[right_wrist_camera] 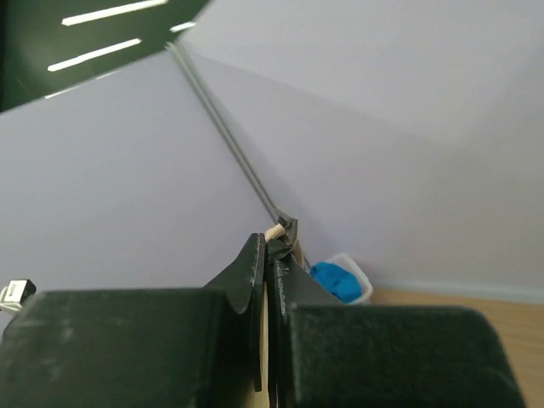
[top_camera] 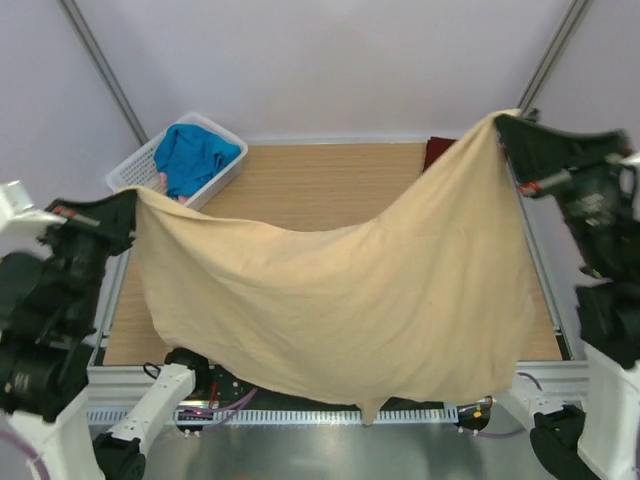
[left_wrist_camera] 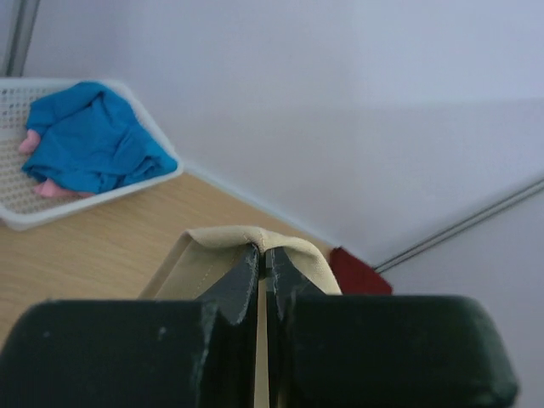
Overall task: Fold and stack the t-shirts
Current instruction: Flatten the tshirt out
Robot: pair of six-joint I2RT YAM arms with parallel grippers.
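Edges of the tan shirt (top_camera: 340,310) sit pinched in my left gripper (top_camera: 134,195) and right gripper (top_camera: 502,123), cloth sagging between.

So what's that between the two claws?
The tan t-shirt, pinched by the left gripper and the right gripper, hangs sagging between them, as the top view shows.

Maroon t-shirt (top_camera: 437,152): one corner shows at the table's (top_camera: 300,180) far edge, the rest hidden behind the hanging tan t-shirt (top_camera: 340,290), which also covers much of the tabletop. Pink t-shirt (left_wrist_camera: 31,141): small bits only, the remainder buried under the blue t-shirt (left_wrist_camera: 89,136); basket (left_wrist_camera: 102,199) cut off by the left edge of the left wrist view. Right wrist view: tan cloth a mere sliver at the fingertips, basket and blue cloth too small for detail.
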